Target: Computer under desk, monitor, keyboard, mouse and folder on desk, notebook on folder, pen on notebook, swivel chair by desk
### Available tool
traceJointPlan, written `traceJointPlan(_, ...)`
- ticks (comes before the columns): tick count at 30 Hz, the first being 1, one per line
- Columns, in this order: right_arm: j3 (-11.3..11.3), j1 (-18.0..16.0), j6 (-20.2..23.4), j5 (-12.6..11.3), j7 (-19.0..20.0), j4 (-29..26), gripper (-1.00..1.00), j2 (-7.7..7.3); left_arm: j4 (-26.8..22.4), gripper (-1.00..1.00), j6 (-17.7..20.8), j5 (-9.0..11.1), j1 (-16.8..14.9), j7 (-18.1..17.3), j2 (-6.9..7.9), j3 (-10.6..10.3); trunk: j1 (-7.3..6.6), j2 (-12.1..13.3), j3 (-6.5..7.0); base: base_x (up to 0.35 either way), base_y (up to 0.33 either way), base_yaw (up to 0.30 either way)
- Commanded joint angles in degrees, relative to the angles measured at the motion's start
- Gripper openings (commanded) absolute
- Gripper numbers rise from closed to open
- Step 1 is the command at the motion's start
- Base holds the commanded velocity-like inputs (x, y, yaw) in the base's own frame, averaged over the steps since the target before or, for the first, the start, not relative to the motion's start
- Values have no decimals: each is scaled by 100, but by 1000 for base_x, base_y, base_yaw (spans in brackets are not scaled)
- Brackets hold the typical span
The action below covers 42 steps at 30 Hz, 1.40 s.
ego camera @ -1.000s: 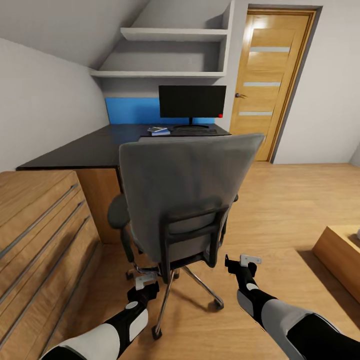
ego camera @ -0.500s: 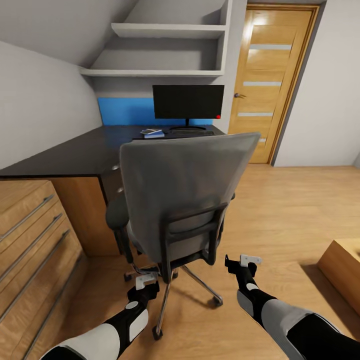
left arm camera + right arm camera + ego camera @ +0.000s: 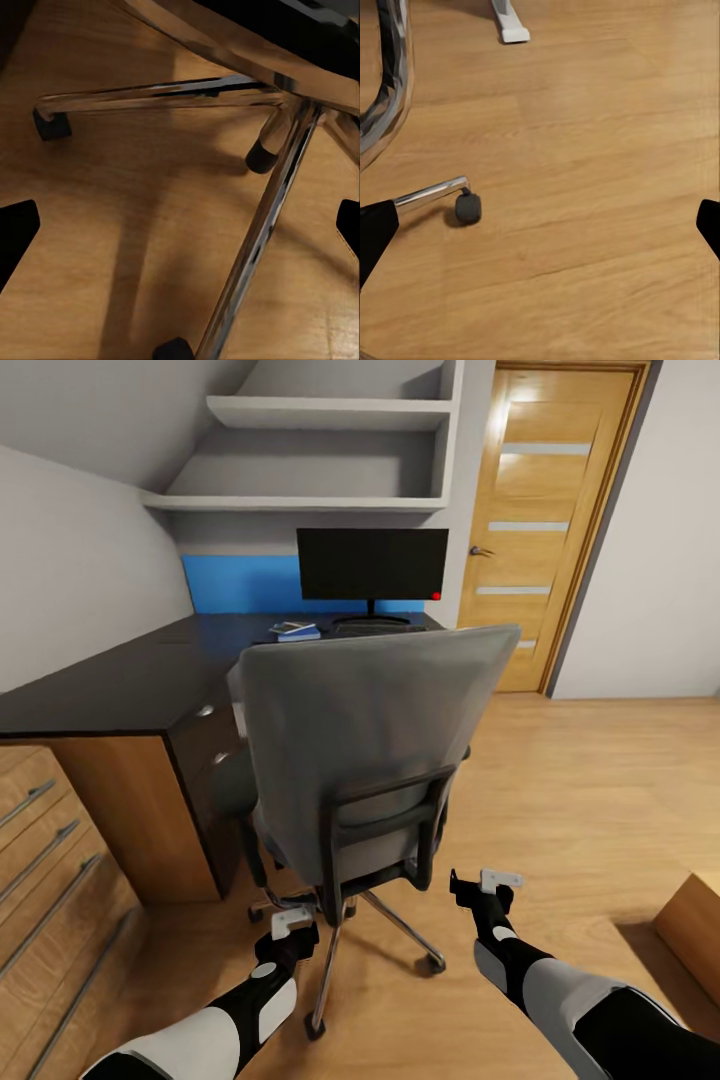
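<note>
The swivel chair stands in mid view with its grey back toward me, in front of the black desk. On the desk's far end the monitor stands with the keyboard before it. Beside the keyboard lies the blue folder with a pale flat thing on top, too small to tell apart. My left gripper is open low by the chair's chrome base. My right gripper is open over the floor near a caster. The computer, mouse and pen are not visible.
A wooden cabinet with long bar handles stands at the left beside the desk's drawers. Wall shelves hang above the desk and a wooden door is behind it. A low wooden piece sits at the right.
The camera has moved: the cabinet and desk slid left in the picture and the desk drawers came into sight. The chair and both grippers keep their places in the view.
</note>
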Motion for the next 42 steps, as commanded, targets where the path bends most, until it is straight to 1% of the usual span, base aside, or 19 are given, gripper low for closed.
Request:
traceJointPlan(1, 49, -3, -8, -25, -30, 2, 100, 2, -12, 100, -14, -7, -9, 10, -2, -47, 2, -2, -4, 319, -6, 0)
traceJointPlan(7, 56, -2, -15, -25, -32, 2, 100, 6, -12, 100, -14, 0, -9, 10, 6, -47, 2, -2, -4, 319, -2, 0)
traceJointPlan(14, 58, -4, -26, -14, -32, 2, 100, 47, -17, 100, -14, -7, -9, 10, 1, -47, 2, -2, -4, 319, 0, 19)
traceJointPlan(18, 58, -3, -26, 23, -26, 1, 100, 116, -14, 100, -7, -7, -9, 10, -2, -47, 2, -2, -4, 319, 0, 145)
traceJointPlan(22, 58, -1, -26, 79, -26, 2, 100, 149, -15, 100, -6, -4, -9, 10, -1, -47, 2, -2, -4, 320, 0, 111)
traceJointPlan(35, 49, 1, -26, 91, -32, -2, 100, 160, -15, 100, -5, -7, -9, 10, -2, -53, 2, -2, -2, 320, -12, 6)
traceJointPlan(42, 49, 1, -26, 89, -33, -4, 100, 160, -15, 100, -5, -7, -9, 10, -2, -71, 2, -2, 36, 320, -75, -117)
